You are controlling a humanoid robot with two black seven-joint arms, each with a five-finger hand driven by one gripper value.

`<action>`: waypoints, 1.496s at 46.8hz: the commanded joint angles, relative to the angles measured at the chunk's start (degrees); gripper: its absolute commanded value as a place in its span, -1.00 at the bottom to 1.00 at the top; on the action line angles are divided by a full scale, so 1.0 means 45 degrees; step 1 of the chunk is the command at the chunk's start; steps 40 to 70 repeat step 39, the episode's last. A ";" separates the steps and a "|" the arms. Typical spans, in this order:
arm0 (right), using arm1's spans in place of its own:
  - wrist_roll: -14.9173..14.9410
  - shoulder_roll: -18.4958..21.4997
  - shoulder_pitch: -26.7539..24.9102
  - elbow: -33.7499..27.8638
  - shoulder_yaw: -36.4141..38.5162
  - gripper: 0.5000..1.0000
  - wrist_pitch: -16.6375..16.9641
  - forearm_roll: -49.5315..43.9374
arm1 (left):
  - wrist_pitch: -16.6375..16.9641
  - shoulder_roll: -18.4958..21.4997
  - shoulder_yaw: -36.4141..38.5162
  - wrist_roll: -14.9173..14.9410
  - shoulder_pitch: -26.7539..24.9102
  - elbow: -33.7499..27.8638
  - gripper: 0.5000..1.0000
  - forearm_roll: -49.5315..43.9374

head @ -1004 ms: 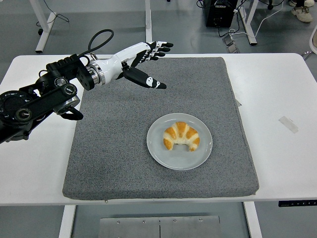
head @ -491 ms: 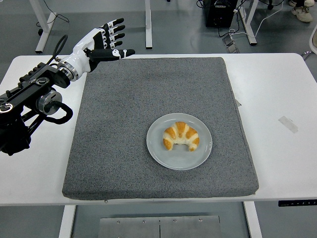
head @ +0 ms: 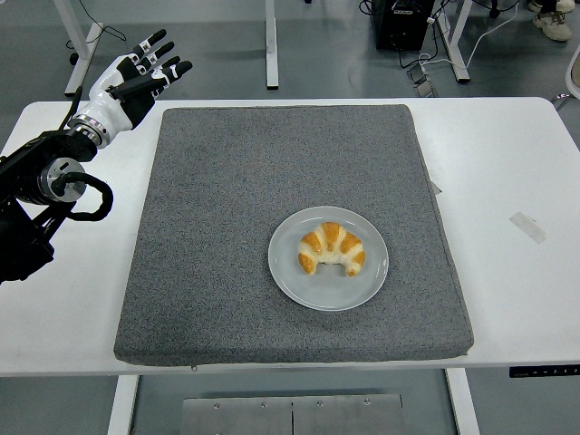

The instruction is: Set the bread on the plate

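Observation:
A golden croissant point(head: 332, 248) lies in the middle of a round grey plate point(head: 288, 272). The plate rests on the grey mat point(head: 227, 217), a little right of its centre. My left hand point(head: 145, 65) is far from both, raised over the table's far left corner beyond the mat's edge. Its white and black fingers point(head: 152, 43) are spread, and nothing is held in them. The black left arm point(head: 45, 186) runs back to the picture's left edge. No right arm shows.
The white table point(head: 507, 163) extends past the mat on both sides. A small strip of tape point(head: 527, 227) lies on its right part. Desk legs and cables stand on the floor behind the table.
The left hand has drawn back from over the mat's far part to the far left corner of the table, staying open. Croissant and plate have not moved.

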 commanded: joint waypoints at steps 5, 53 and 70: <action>-0.0003 0.0000 -0.0039 0.0001 0.0001 1.00 0.0006 0.0001 | -0.0917 -0.0410 -0.0655 -0.0011 0.0004 0.1307 0.90 -0.0535; -0.0003 0.0000 0.0059 0.0001 0.0001 1.00 0.0006 0.0001 | -0.1719 -0.1075 -0.0558 0.0028 0.0004 0.2070 0.91 -0.0829; -0.0003 0.0000 0.0059 0.0001 0.0001 1.00 0.0006 0.0001 | -0.1719 -0.1075 -0.0558 0.0028 0.0004 0.2070 0.91 -0.0829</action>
